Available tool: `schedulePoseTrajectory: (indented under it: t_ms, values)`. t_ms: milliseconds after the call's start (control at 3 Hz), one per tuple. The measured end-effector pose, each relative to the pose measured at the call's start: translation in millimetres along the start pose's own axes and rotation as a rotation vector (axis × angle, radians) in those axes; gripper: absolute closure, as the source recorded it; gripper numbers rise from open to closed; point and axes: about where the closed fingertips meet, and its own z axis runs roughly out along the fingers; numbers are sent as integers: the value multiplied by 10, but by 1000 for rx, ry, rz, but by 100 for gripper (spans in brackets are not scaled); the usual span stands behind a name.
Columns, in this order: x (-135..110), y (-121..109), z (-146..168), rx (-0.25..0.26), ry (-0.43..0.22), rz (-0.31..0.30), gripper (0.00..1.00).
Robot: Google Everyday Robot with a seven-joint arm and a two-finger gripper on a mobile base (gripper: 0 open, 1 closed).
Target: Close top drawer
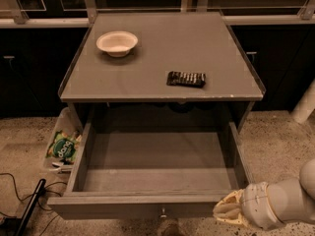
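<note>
The top drawer (138, 208) of the grey cabinet is pulled far out toward me. Its inside is bare, and its small round knob (163, 213) shows at the centre of the front edge. My gripper (227, 211) is at the bottom right, right at the right end of the drawer front, on a pale arm that enters from the right edge. I cannot tell whether it touches the front.
On the cabinet top (197, 48) sit a white bowl (117, 43) at the back left and a dark snack bar (186, 78) at the right. A clear bin with a green bag (63, 148) stands on the floor left of the drawer. Black cables (24, 210) lie at the bottom left.
</note>
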Motion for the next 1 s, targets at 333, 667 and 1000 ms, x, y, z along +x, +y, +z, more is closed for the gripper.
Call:
schedulePoseTrajectory:
  t_ms: [333,667,1000]
  values:
    - [0,0,0,0,0,0,42]
    - [0,-1,0,0,0,0,19]
    - [-37,-158,13,24,-18,-10,0]
